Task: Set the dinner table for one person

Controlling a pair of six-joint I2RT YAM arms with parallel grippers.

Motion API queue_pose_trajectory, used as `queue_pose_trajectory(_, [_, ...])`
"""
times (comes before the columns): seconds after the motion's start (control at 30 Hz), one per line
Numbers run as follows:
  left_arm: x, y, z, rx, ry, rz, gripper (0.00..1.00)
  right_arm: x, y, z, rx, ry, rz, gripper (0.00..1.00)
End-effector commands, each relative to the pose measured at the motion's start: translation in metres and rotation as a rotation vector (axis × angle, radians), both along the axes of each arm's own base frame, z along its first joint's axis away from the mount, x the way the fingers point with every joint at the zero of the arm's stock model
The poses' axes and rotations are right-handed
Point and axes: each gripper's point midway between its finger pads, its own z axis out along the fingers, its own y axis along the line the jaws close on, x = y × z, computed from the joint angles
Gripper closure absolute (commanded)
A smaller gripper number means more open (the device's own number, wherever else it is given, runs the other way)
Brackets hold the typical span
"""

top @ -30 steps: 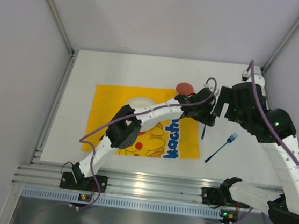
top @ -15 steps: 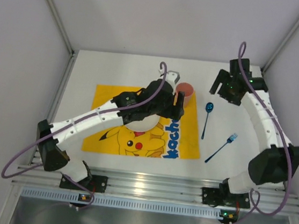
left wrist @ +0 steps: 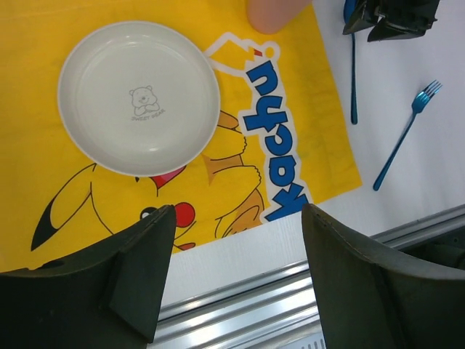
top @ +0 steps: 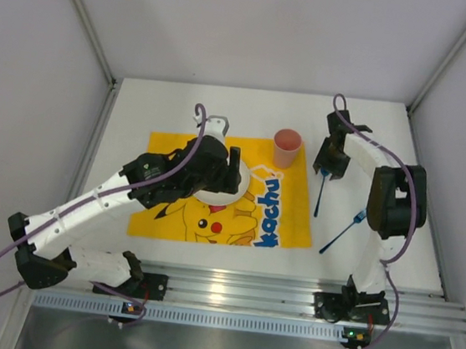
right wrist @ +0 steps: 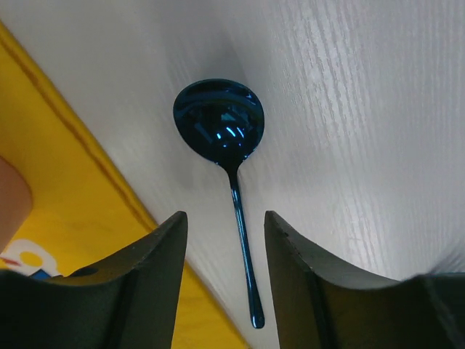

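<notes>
Altogether on dinner table (top: 165, 108): one each plate (left wrist: 138, 98), cup (top: 286, 148), spoon (right wrist: 221, 116), fork (left wrist: 407, 134).

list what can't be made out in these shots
- Top view: the left gripper covers much of the plate; the right gripper hides the bowl of the spoon.
- Left wrist view: the cup is cut off by the top edge; the lettering under the plate's bear print is too small to read.
- Right wrist view: the cup is only a blurred sliver at the left edge; the fork is only a blur at the right edge.
</notes>
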Motion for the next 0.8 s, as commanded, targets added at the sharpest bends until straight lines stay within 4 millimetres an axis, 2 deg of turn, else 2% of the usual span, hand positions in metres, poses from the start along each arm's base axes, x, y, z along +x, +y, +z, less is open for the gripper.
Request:
queue_pose_trajectory(0.0, [-0.002,0.020,0.008,0.032,-0.007,0.054,0.25,0.021,-0.007,-0.007,-0.034,-0.036,-0.019,0.53])
queue_pose_trajectory(0.23, [-0.002,0.023,0.012,0.083,0.007,0.052,0.25,0.018,-0.013,-0.040,-0.066,0.005,-0.022,0.70])
queue_pose_trajectory(0.27, [-0.002,0.023,0.013,0.085,0.008,0.054,0.25,0.020,-0.012,-0.043,-0.067,0.001,-0.016,0.77])
queue_pose_trajectory(0.33, [-0.002,0.023,0.012,0.089,0.012,0.055,0.25,0.014,-0.014,-0.053,-0.069,0.021,-0.017,0.83])
queue_pose_trajectory(0.37, [-0.002,0.023,0.014,0.086,0.011,0.058,0.25,0.011,-0.014,-0.060,-0.068,0.025,-0.016,0.90])
queue_pose_trajectory(0.47, [-0.003,0.023,0.012,0.092,0.022,0.057,0.25,0.005,-0.013,-0.063,-0.064,0.018,-0.012,1.00])
queue_pose_trajectory(0.53, [-0.002,0.020,0.010,0.094,0.025,0.053,0.25,0.005,-0.015,-0.060,-0.069,0.017,-0.008,1.00])
queue_pose_trajectory(0.6, [0.000,0.018,0.010,0.099,0.021,0.044,0.25,0.004,-0.019,-0.051,-0.095,0.032,0.000,1.00])
queue_pose_trajectory(0.67, [0.004,0.013,0.009,0.112,0.011,0.032,0.25,0.009,-0.024,-0.027,-0.126,-0.003,0.000,1.00])
queue_pose_trajectory(0.7, [0.006,0.011,0.009,0.114,0.006,0.030,0.25,0.012,-0.026,-0.004,-0.129,-0.052,-0.004,1.00])
queue_pose_trajectory(0.77, [0.010,0.004,0.006,0.123,0.004,0.019,0.25,0.010,-0.028,0.025,-0.159,-0.093,0.004,1.00])
